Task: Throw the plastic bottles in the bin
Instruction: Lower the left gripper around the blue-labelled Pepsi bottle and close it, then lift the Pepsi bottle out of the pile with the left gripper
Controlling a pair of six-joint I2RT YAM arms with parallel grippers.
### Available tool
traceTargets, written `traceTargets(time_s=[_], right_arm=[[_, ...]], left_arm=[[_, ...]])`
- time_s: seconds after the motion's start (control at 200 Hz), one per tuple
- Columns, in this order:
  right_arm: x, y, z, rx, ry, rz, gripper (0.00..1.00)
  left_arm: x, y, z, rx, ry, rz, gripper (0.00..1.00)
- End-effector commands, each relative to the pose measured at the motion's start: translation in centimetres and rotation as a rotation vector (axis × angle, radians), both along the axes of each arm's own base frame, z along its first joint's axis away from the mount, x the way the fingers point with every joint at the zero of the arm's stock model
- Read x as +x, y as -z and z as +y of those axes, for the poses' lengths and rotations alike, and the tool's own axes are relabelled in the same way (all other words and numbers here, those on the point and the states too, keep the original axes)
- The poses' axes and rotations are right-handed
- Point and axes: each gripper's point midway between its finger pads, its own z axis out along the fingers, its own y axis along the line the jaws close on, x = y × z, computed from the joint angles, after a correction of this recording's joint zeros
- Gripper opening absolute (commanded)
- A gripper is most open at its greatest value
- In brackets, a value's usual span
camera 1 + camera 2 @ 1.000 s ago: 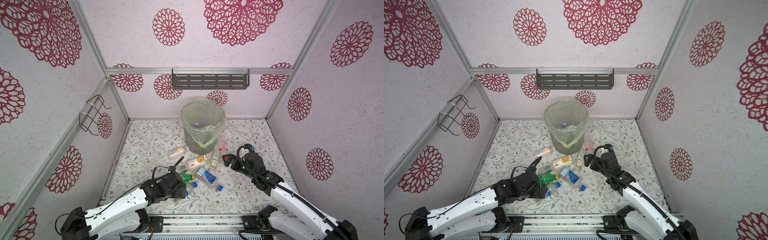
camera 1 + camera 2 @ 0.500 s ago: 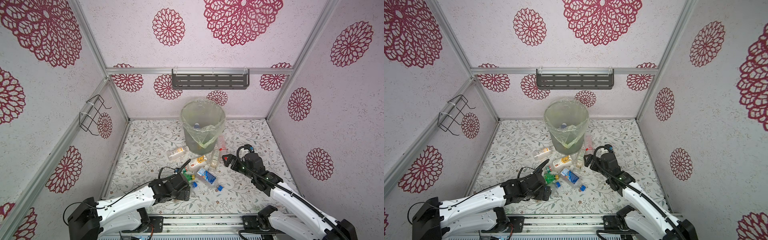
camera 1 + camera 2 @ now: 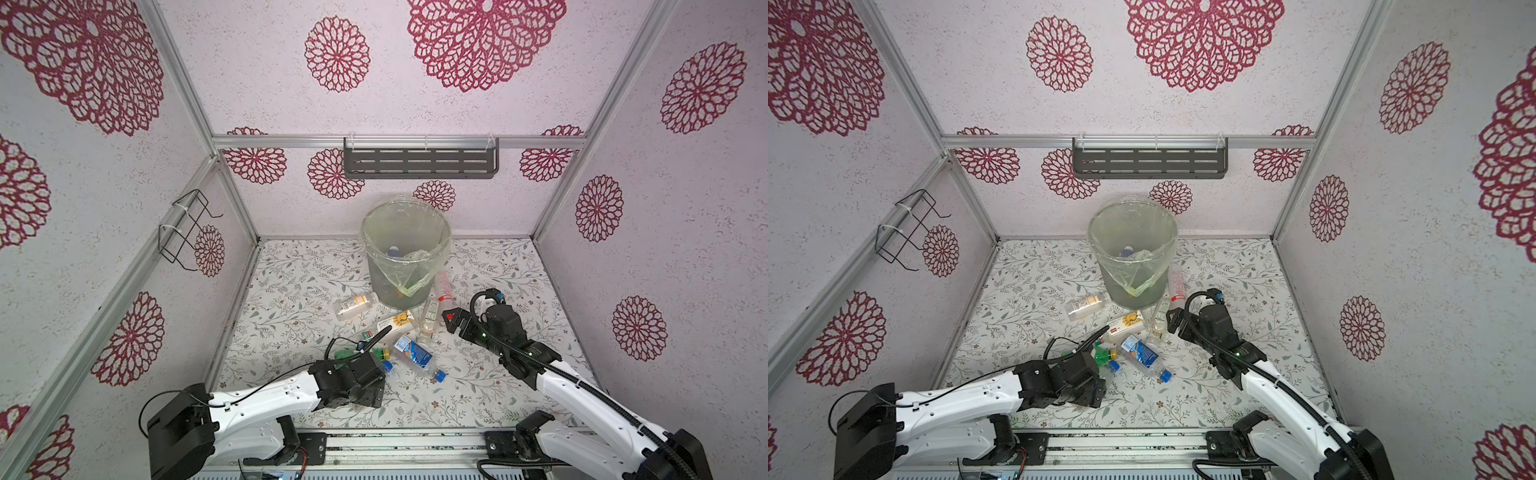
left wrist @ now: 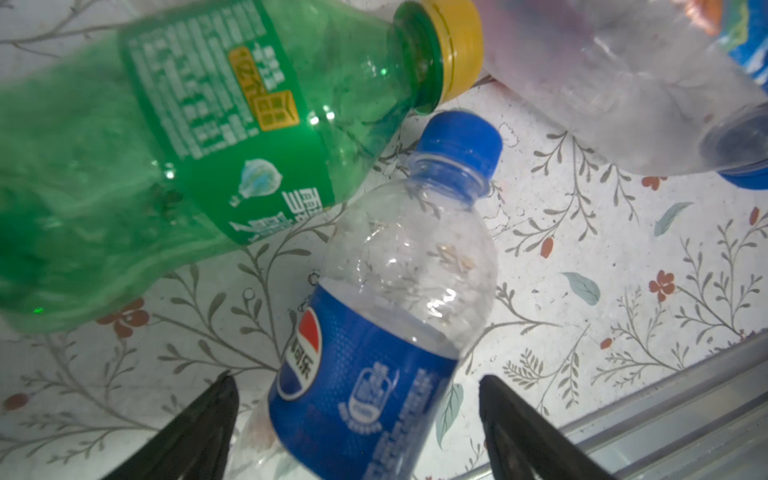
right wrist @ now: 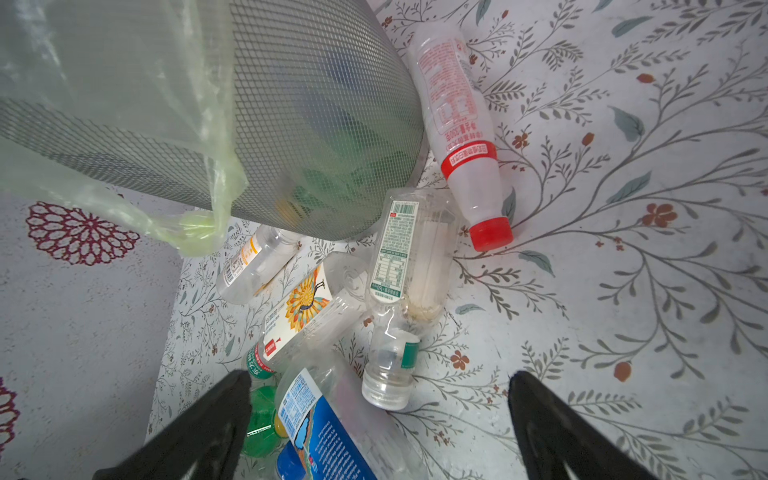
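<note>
**Left gripper [image 4: 357,379].** The jaws stand open and hold nothing. They straddle the blue-label bottle [image 4: 386,311], which lies flat on the floor mat [image 4: 623,270]. A visible gap remains between each finger and the bottle wall.

**Governing relation.** The bottle's long axis runs straight out from the wrist. It crosses the line between the two fingertips at close to a right angle. The label end sits between the fingers, and the blue cap [image 4: 459,141] points away from the gripper. Closing here should pinch the bottle across its label band, so no turn of the wrist appears necessary.

**Neighbour.** The green bottle [image 4: 208,145] lies just beside and outside the jaws. Its yellow cap [image 4: 453,45] is near the blue cap. It may be nudged as the jaws close.

**Position in the cell.** In both top views the left gripper sits low in the frame, just left of centre. It covers all of the bottle but the blue cap, which shows at its upper right. The bin [image 3: 382,282] stands at frame centre, well apart from this gripper, with other bottles lying between.

**Right gripper [image 5: 380,374].** The jaws are spread wide and empty, above a clear bottle [image 5: 399,270]. This arm is nearer the bin. The left arm is the one placed on the blue-label bottle.
</note>
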Motion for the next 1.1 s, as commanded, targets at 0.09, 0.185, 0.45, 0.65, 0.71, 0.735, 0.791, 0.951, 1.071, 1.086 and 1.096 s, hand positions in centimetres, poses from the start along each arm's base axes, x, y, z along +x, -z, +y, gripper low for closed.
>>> traceTargets(time_s=[0.09, 0.185, 0.45, 0.65, 0.71, 0.735, 0.791, 0.951, 1.071, 1.086, 1.096], right_arm=[[0.1, -0.9, -0.1, 0.023, 0.006, -0.034, 0.99], [0.1, -1.0, -0.1, 0.021, 0.007, -0.037, 0.99], [0.0, -0.6, -0.2, 0.023, 0.008, -0.028, 0.99], [-0.4, -1.0, -0.6, 0.025, 0.021, -0.039, 0.99], [-0.4, -1.1, -0.6, 0.027, 0.022, -0.043, 0.99], [-0.4, -1.2, -0.6, 0.028, 0.022, -0.045, 0.99], [-0.4, -1.3, -0.7, 0.028, 0.023, -0.046, 0.99], [-0.4, -1.3, -0.8, 0.028, 0.028, -0.046, 0.99], [-0.6, -1.1, -0.9, 0.032, 0.033, -0.041, 0.99], [-0.6, -1.0, -0.9, 0.031, 0.035, -0.04, 0.99], [-0.6, -1.0, -0.9, 0.032, 0.035, -0.038, 0.99]], left_arm=[[0.0, -0.1, -1.2, 0.023, 0.024, -0.023, 0.88], [-0.1, 0.1, -1.6, 0.045, 0.041, -0.027, 0.86], [-0.3, 0.7, -2.2, 0.097, 0.054, -0.037, 0.73], [-0.5, 0.7, -2.5, 0.089, 0.046, -0.041, 0.66], [-0.5, 0.5, -2.5, 0.088, 0.041, -0.046, 0.64], [-0.5, 0.3, -2.5, 0.087, 0.04, -0.049, 0.63], [-0.4, 0.0, -2.5, 0.081, 0.037, -0.057, 0.61], [0.1, -1.9, -2.5, 0.056, 0.009, -0.096, 0.57], [0.4, -3.2, -2.6, 0.01, -0.002, -0.126, 0.56], [0.4, -3.3, -2.5, 0.005, -0.004, -0.129, 0.56], [0.5, -3.4, -2.5, 0.004, -0.005, -0.132, 0.56]])
